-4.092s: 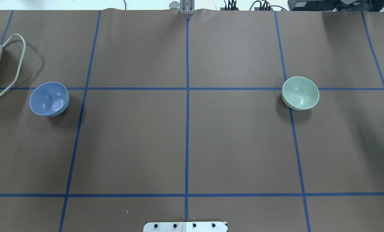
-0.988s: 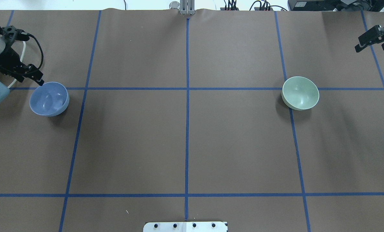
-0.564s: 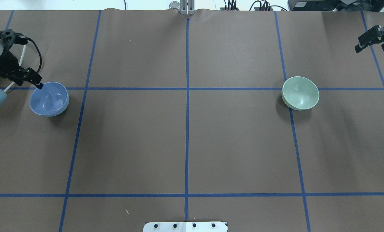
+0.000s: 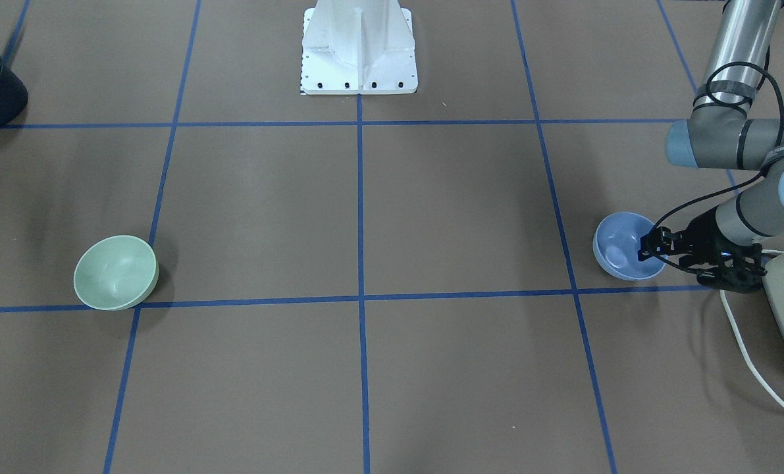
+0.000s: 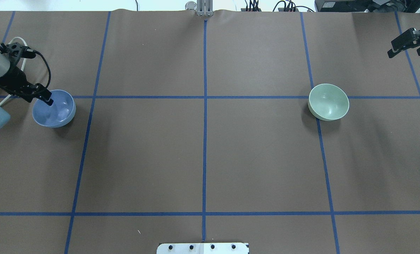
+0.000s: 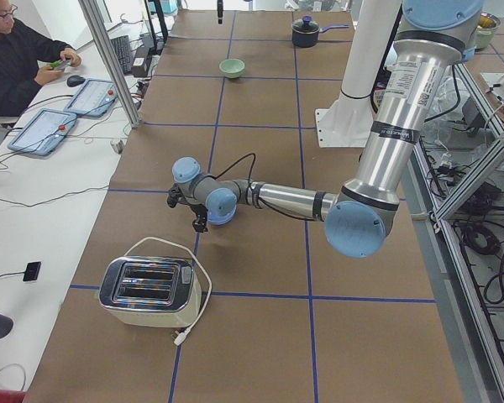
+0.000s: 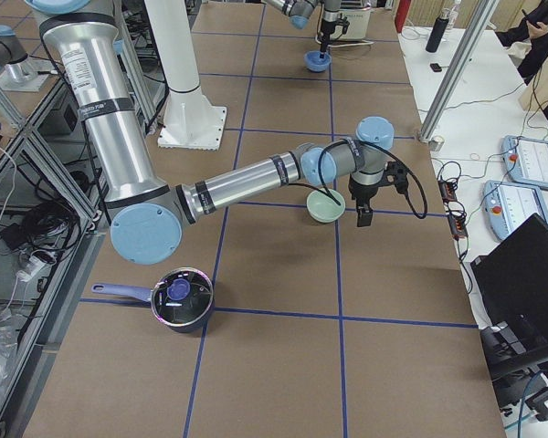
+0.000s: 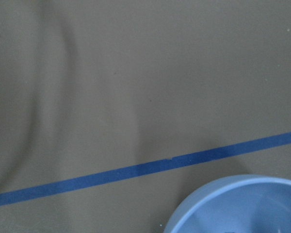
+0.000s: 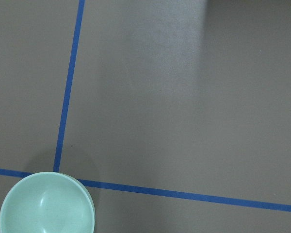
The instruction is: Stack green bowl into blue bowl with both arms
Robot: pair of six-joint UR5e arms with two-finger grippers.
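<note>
The blue bowl (image 5: 56,109) stands upright at the table's left, also in the front-facing view (image 4: 619,253) and the left wrist view (image 8: 242,206). My left gripper (image 5: 42,100) is low at its far-left rim, looks open, with one fingertip (image 5: 49,102) inside the bowl; it also shows in the front-facing view (image 4: 655,253). The green bowl (image 5: 329,102) stands upright at the right, also in the right wrist view (image 9: 47,204). My right gripper (image 5: 405,53) is open and empty, high above the table, beyond and to the right of the green bowl.
A toaster (image 6: 147,290) with a white cord (image 4: 754,368) sits just left of the blue bowl, close behind my left arm. A dark pot (image 7: 183,297) stands near the robot's right side. The white pedestal (image 4: 359,46) is at the middle. An operator sits at the side table.
My left gripper has moved down and right, from well to the left of the blue bowl to over it, one fingertip now inside. The right gripper has moved a short way left. Both bowls are unmoved.
</note>
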